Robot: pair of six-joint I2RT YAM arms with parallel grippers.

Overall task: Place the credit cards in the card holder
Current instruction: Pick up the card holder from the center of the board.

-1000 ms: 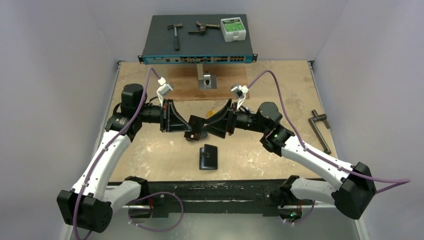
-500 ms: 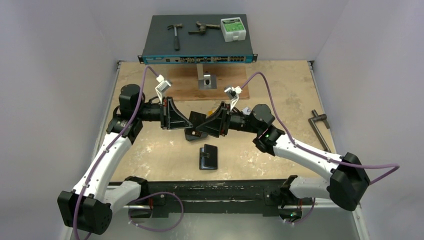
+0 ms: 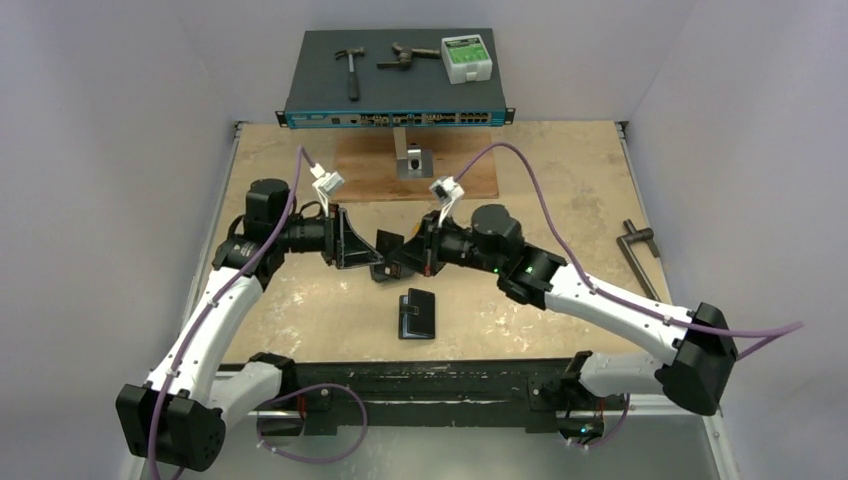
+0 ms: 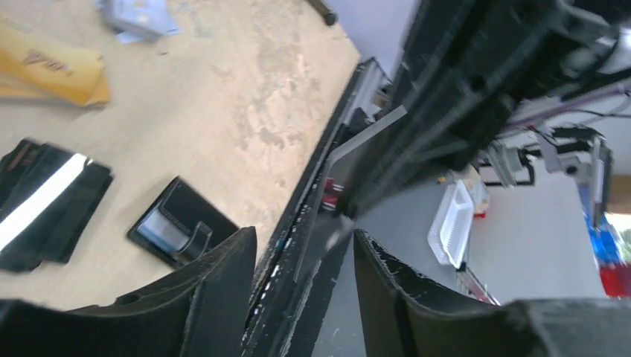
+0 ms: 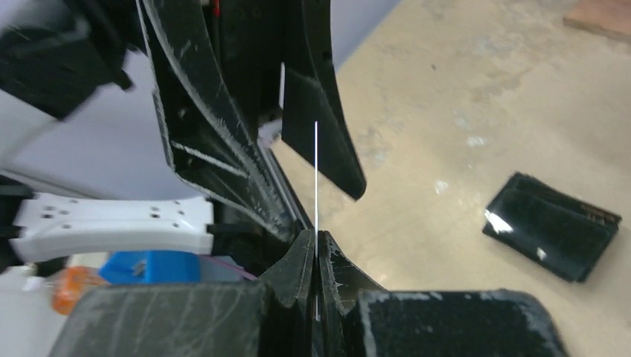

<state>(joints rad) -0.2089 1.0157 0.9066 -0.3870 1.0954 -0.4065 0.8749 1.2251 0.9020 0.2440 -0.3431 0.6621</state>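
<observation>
Just beyond the card holder (image 3: pixel 417 314), which lies on the table (image 3: pixel 300 300), the right gripper (image 5: pixel 315 244) is clamped on one credit card (image 5: pixel 316 171) (seen edge-on, a thin pale line). The left gripper (image 4: pixel 305 249) faces it, fingers apart either side of that card. A gold-orange card (image 4: pixel 52 67) lies farther from the holder.

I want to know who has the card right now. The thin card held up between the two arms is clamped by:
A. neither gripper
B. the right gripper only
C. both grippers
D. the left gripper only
B: the right gripper is pinched shut on the edge of the card, while the left gripper stands open, its fingers spread apart.
</observation>
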